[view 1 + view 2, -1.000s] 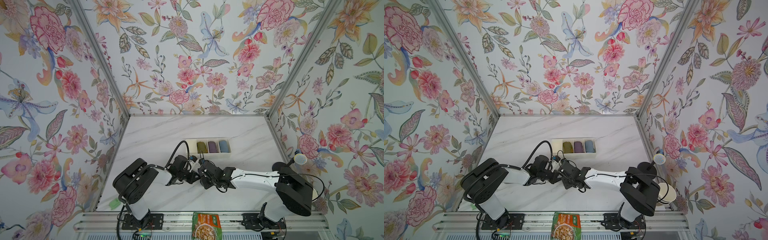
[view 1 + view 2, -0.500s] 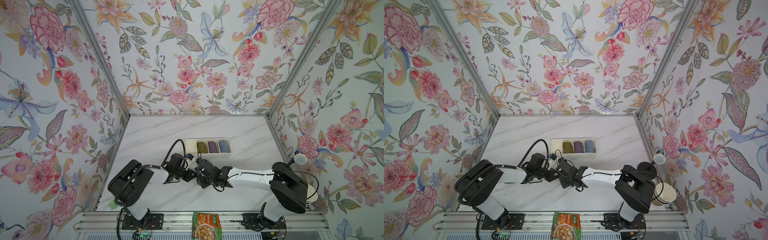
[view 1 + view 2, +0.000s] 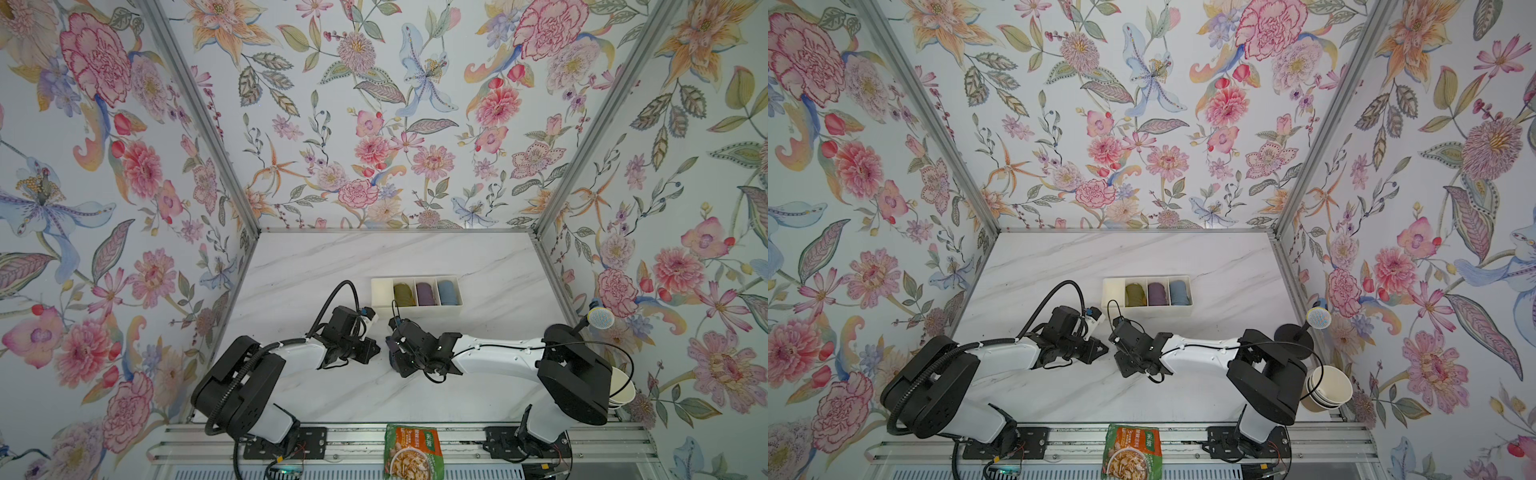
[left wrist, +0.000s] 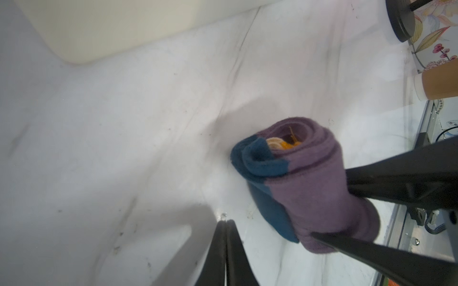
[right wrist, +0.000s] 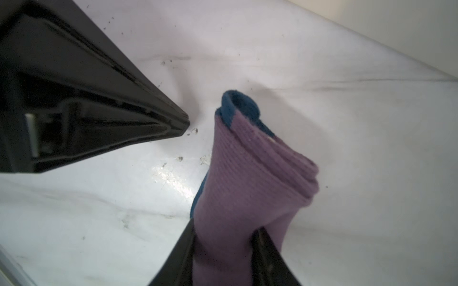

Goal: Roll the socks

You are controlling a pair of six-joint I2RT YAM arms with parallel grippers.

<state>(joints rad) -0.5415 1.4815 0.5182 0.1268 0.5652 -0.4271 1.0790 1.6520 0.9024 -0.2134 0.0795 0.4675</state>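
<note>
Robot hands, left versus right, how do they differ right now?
The left hand is shut with its fingers pressed together; the right hand has its fingers held apart by fabric. The left hand holds nothing; the right hand clamps one end of the rolled purple socks. Both are black, tips facing each other across a small gap, low over the marble table.

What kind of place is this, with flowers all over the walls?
Probably a robot practice booth: flowered wallpaper walls box in a marble-look tabletop, and a left arm and right arm are bolted to a metal rail.
</note>
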